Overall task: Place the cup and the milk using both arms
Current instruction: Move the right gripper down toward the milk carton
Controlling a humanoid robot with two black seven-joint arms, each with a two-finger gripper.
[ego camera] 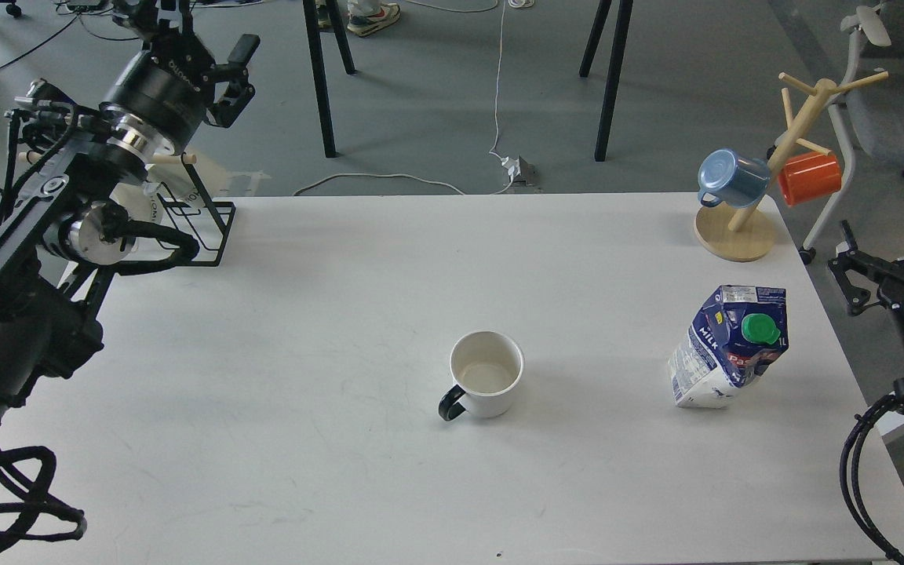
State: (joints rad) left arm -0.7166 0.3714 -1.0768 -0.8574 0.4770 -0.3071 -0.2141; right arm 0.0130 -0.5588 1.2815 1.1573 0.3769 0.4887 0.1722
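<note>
While its handle is black, the cup (486, 374) is white, cream inside.

A: Setting reads as a robotics lab or test room, not a home.

B: Evidence?

A: Bare white desk (342, 314) on grey floor (436, 102). Beyond the desk's far edge, a white cable (499, 78) runs loose to a power plug (519, 169), between black stand legs (613, 78).

B: Anything else?

A: Wooden mug tree (766, 165) on the desk's far right corner, staged like a prop; a grey office chair (891, 86) behind it.
</note>
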